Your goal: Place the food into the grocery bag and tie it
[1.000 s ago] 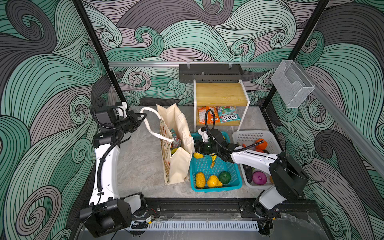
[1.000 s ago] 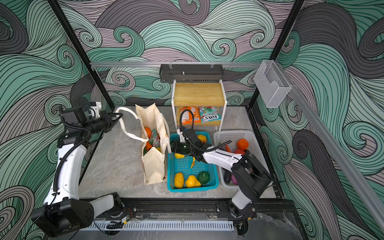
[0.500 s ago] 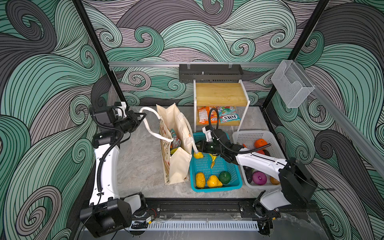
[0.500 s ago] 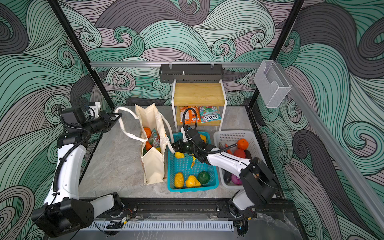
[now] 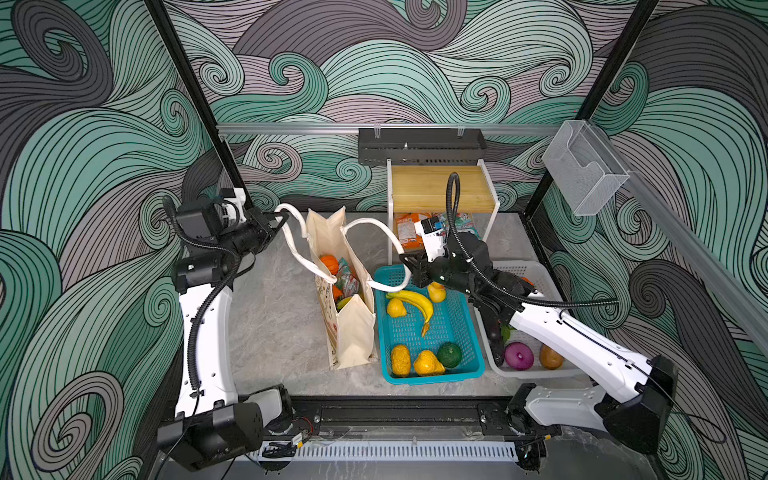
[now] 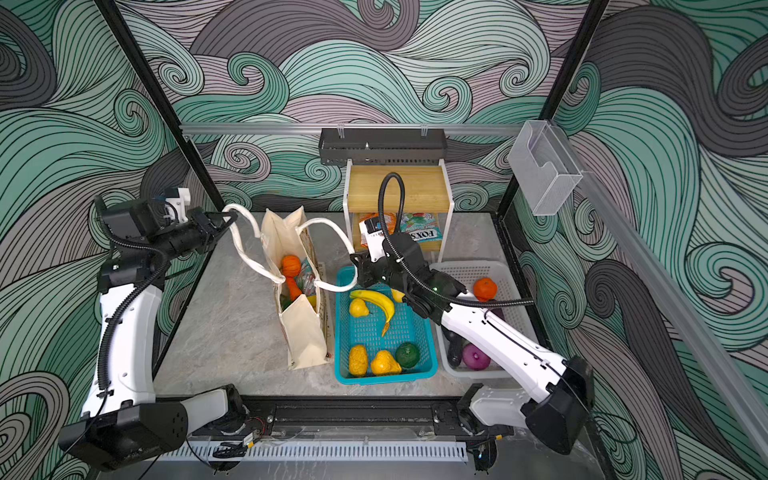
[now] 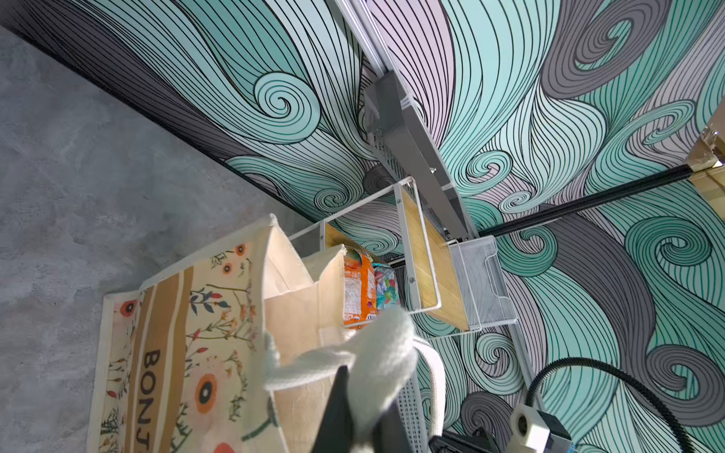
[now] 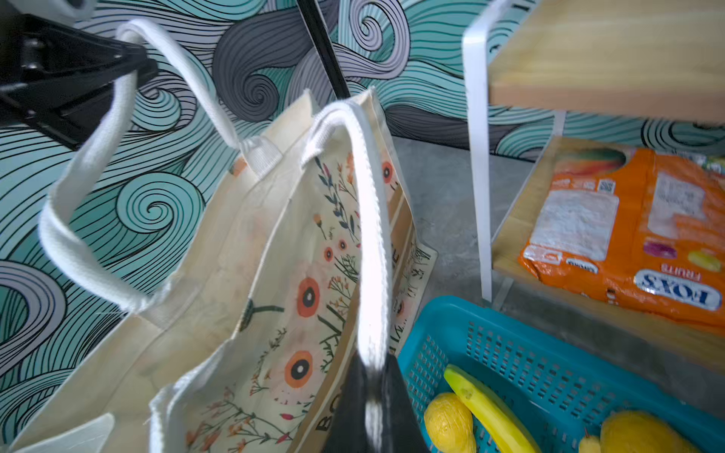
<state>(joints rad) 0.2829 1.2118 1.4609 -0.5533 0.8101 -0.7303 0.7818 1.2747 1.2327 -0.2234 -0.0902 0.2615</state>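
Grocery bag [image 5: 353,332] handle [image 5: 374,222] in right gripper [image 5: 409,270]

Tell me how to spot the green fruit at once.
In both top views, find the teal basket right of the standing cloth bag. Along its front edge, the green fruit is rightmost: round and dark, while its neighbours are yellow.

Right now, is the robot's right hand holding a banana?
No, the right hand is pinching the bag's white rope handle, while the banana lies in the teal basket.
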